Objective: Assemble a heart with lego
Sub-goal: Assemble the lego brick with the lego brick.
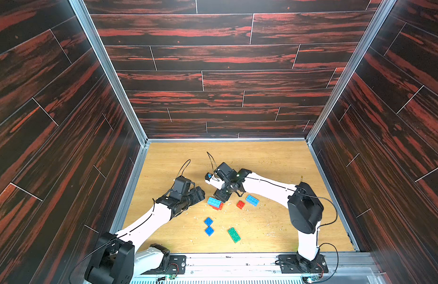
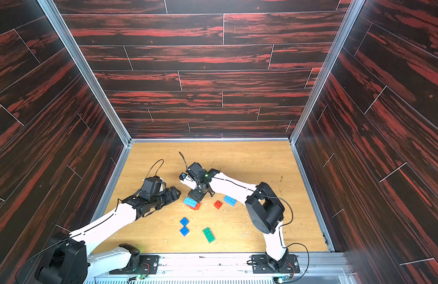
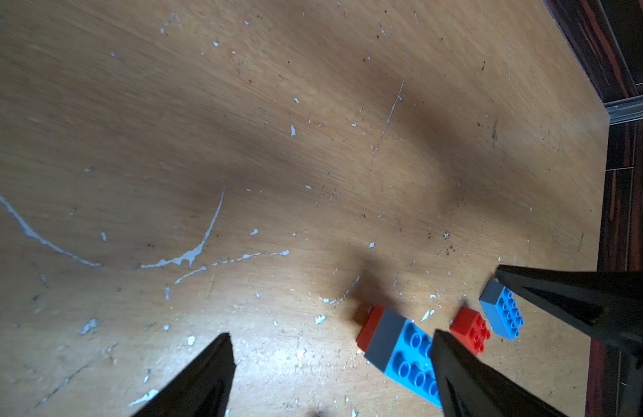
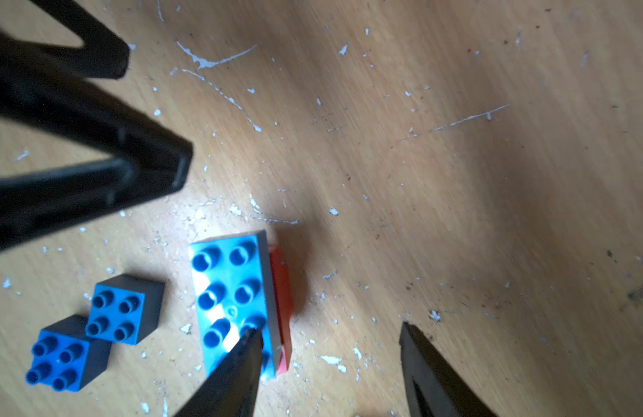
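Note:
The only joined lego is a light blue brick (image 1: pixel 214 201) (image 3: pixel 406 346) (image 4: pixel 229 289) stacked on a red-orange brick (image 4: pixel 282 289) at mid-table. My left gripper (image 1: pixel 201 194) (image 3: pixel 330 348) is open just left of the stack, with one fingertip (image 3: pixel 443 346) in front of the blue brick. My right gripper (image 1: pixel 220 196) (image 4: pixel 330 332) is open right behind the stack, one fingertip (image 4: pixel 253 341) over its studs. Loose lego lies around: a small red brick (image 1: pixel 240 204), a second light blue brick (image 1: pixel 252 200), two dark blue squares (image 1: pixel 208 221) (image 1: pixel 209 231) and a green brick (image 1: pixel 234 234).
The wooden table (image 1: pixel 262 159) is scratched and flecked with white chips. Dark wood-pattern walls with metal rails (image 1: pixel 227 140) close it in at the back and both sides. Both arm bases sit on the front rail (image 1: pixel 237 260).

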{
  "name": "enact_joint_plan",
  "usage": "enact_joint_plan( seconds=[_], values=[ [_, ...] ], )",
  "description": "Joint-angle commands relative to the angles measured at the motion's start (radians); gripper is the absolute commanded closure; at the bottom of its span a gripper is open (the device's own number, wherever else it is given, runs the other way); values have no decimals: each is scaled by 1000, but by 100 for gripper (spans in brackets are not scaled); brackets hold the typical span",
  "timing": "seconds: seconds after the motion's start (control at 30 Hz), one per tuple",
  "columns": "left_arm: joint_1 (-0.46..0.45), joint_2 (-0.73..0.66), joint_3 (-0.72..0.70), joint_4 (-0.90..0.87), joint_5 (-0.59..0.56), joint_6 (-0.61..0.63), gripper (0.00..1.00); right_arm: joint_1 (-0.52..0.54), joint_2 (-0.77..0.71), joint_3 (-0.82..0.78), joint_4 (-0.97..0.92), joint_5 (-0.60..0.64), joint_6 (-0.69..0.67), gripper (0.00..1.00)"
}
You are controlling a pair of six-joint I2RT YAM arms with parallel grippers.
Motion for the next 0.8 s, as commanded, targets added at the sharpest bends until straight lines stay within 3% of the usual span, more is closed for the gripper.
enact_joint_plan(
  seconds=[0.0, 0.77],
  values=[
    [6, -28, 10, -6, -1, 15, 11, 10, -42, -11, 11, -19, -3, 35],
    [4, -24, -6, -2, 19, 16, 14, 41, 9, -47, 22, 8, 46, 37]
  ],
)
